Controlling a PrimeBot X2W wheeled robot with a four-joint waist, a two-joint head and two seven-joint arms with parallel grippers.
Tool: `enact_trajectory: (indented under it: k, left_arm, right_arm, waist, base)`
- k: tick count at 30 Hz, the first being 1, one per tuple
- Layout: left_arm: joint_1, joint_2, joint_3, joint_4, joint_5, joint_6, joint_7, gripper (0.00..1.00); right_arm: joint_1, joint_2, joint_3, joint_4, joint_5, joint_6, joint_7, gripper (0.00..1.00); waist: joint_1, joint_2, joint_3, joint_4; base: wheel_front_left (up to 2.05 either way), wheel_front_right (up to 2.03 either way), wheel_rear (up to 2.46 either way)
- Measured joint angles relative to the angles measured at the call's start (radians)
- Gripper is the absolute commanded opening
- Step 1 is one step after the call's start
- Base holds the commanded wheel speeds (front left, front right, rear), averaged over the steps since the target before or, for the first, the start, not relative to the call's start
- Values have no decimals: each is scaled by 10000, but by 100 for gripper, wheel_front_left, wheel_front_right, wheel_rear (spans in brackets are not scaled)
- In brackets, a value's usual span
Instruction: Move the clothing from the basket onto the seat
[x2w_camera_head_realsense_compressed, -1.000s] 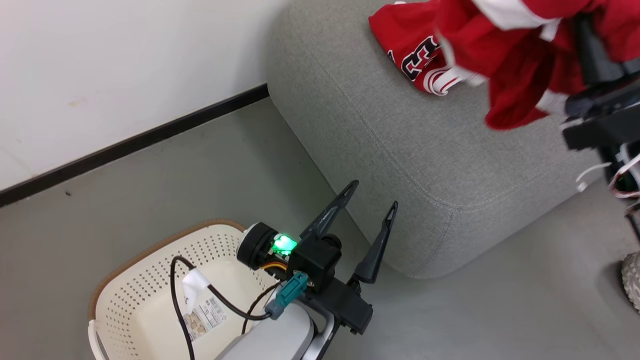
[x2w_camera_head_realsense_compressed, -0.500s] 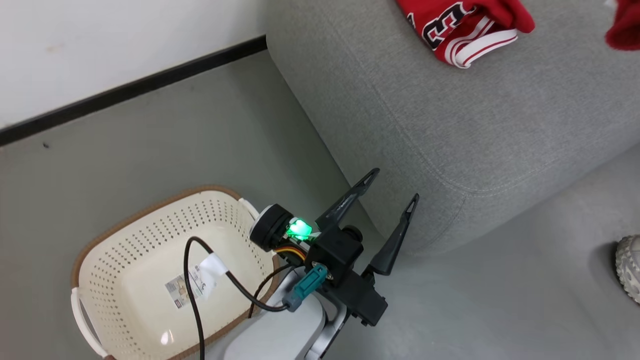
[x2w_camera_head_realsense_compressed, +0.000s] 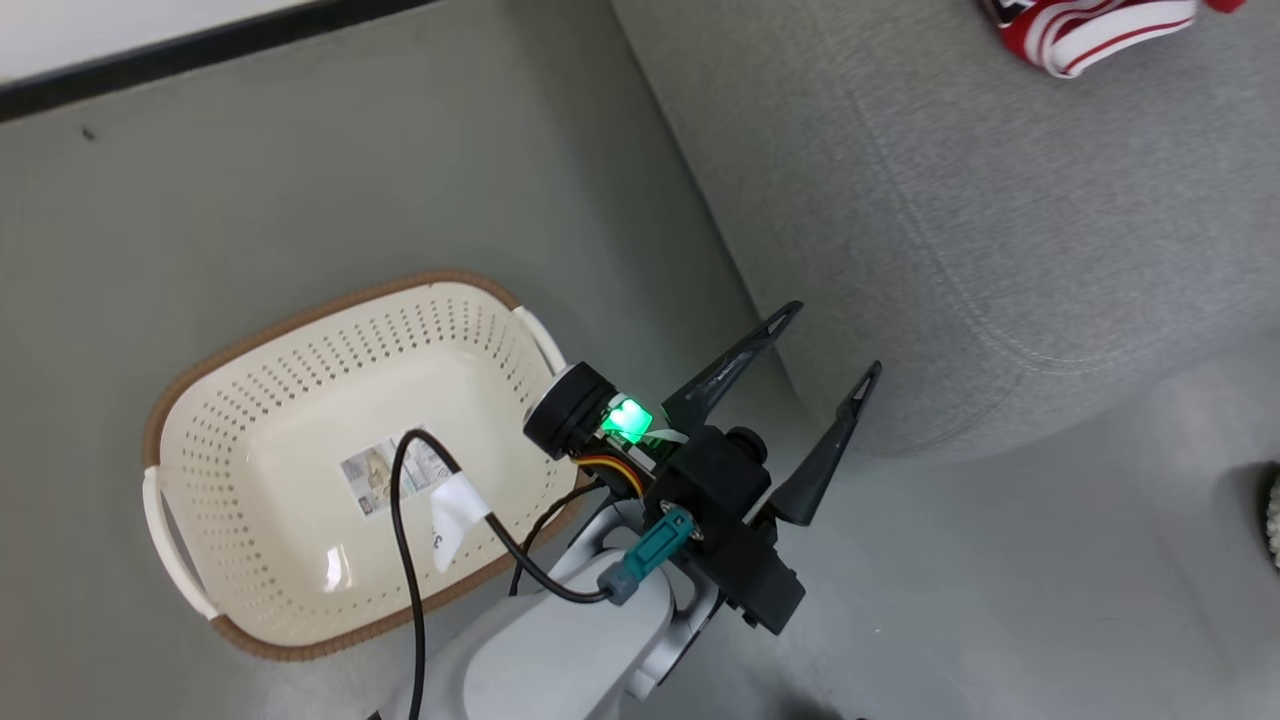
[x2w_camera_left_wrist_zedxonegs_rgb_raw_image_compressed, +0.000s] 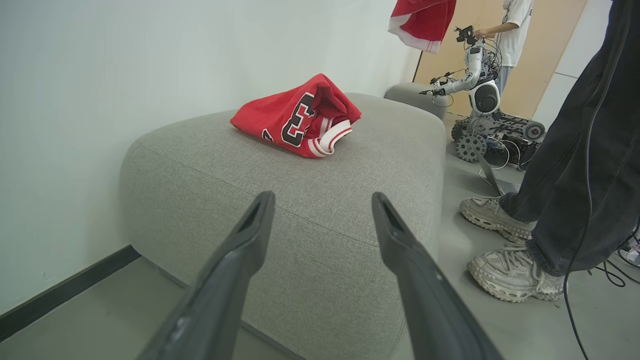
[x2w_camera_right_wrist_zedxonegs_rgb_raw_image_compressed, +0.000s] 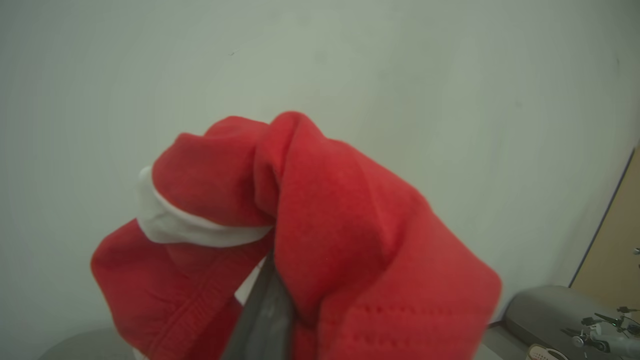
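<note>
Starting at the left of the head view, the basket (x2w_camera_head_realsense_compressed: 205, 480) is sitting on the floor (x2w_camera_head_realsense_compressed: 250, 170) with nothing in it but the label sticker (x2w_camera_head_realsense_compressed: 385, 478) on its bottom. A second ago most of it was already showing at the lower left; the head camera is swinging down and across, so the whole frame is sliding, not the things themselves.

Moving to the centre, the left pincer (x2w_camera_head_realsense_compressed: 830, 342) is hanging just beside the basket's handle with its fingers spread wide and nothing between them, just as it was a second ago.

Further right, the seat (x2w_camera_head_realsense_compressed: 1000, 230) is filling the upper right, and the jersey (x2w_camera_head_realsense_compressed: 1090, 30) is lying on its top, now slipping towards the frame's upper edge. The left wrist view is showing it bunched on the cushion, number up.

Last, the right pincer (x2w_camera_right_wrist_zedxonegs_rgb_raw_image_compressed: 265, 310) is clamping the striped garment (x2w_camera_right_wrist_zedxonegs_rgb_raw_image_compressed: 325, 240), red cloth folding over its dark finger; the left wrist view is catching it dangling high at the top edge, above the seat's far end.

So the basket is looking cleared: one piece delivered, one in the air, and I'd judge lowering and letting go is what remains.
</note>
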Motion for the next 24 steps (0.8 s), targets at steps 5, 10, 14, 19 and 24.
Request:
enact_trajectory:
  k: [5, 10, 14, 19, 24]
  left_arm:
    - [-207, 10, -238, -31, -44, 12, 0, 100]
    - [-472, 15, -447, -128, -94, 13, 0, 100]
    - [-645, 15, -506, -198, -148, 19, 0, 100]
    - [-649, 10, -339, -182, -146, 21, 0, 100]
    - [-660, 10, -217, -159, -146, 21, 0, 100]
  right_arm:
    - [-784, -550, -75, 543, -8, 0, 0, 0]
    - [-1403, -867, -203, 1229, 21, 0, 0, 0]
    - [-1743, -1166, -267, 1862, 19, 0, 0, 0]
    - [-2188, -1312, -259, 2324, 94, 0, 0, 0]
    - [-2170, -709, 46, 2819, 399, 0, 0, 0]
  waist:
    - [-1, 0, 546, 390]
    - [-1, 0, 1075, 803]
    - [-1, 1, 1451, 1157]
    - [-1, 0, 1896, 1569]
    - [0, 0, 2274, 1913]
  base:
    - [0, 0, 0]
    - [0, 0, 0]
    - [0, 0, 0]
    - [0, 0, 0]
    - [0, 0, 0]
